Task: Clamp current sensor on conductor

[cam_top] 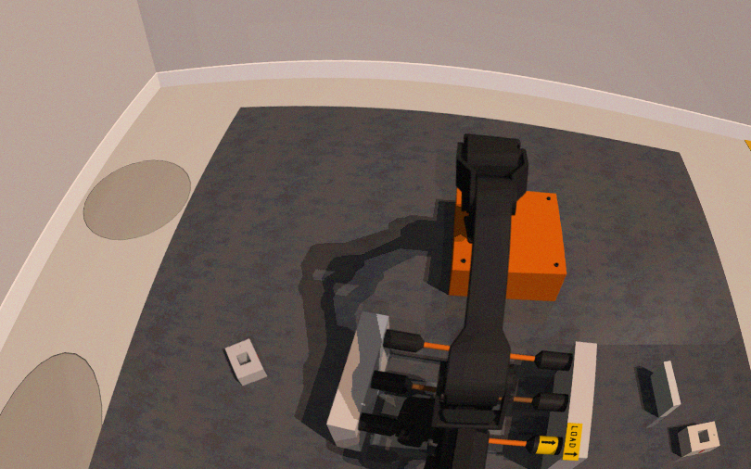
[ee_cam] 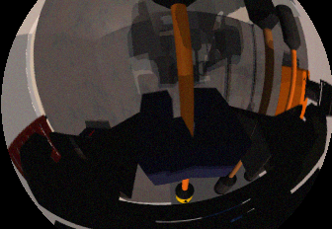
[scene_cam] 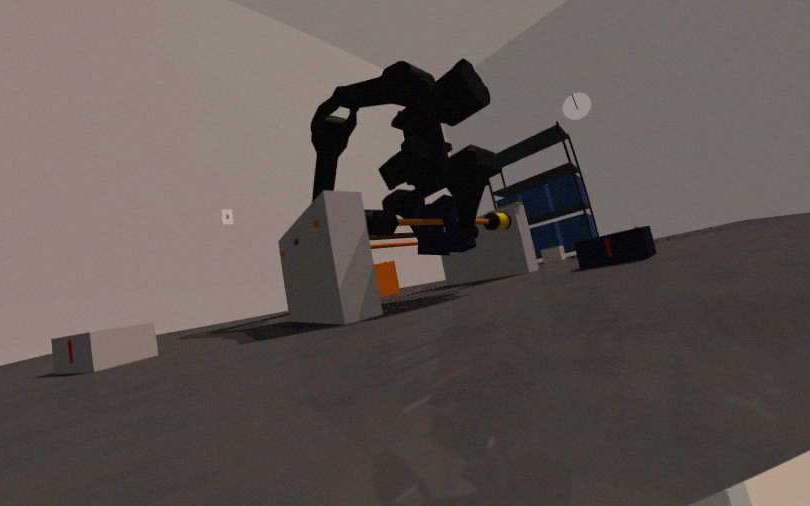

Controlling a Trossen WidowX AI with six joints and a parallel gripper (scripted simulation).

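- The arm (cam_top: 488,245) (scene_cam: 367,91) arches over 3 conductors, its hand (scene_cam: 449,229) pointing down.
- The hand grips the dark blue sensor (scene_cam: 436,229) (ee_cam: 198,143).
- The sensor sits around the LOAD conductor (cam_top: 506,442) (scene_cam: 419,221) (ee_cam: 184,64), above the counter (cam_top: 309,163) (scene_cam: 521,377).

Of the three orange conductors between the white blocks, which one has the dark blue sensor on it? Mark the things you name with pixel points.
The one marked LOAD (cam_top: 507,442) (scene_cam: 419,221) (ee_cam: 184,54): only it ends in a yellow-banded sleeve (cam_top: 546,445) (scene_cam: 500,221) (ee_cam: 185,193); the other two have plain black sleeves.
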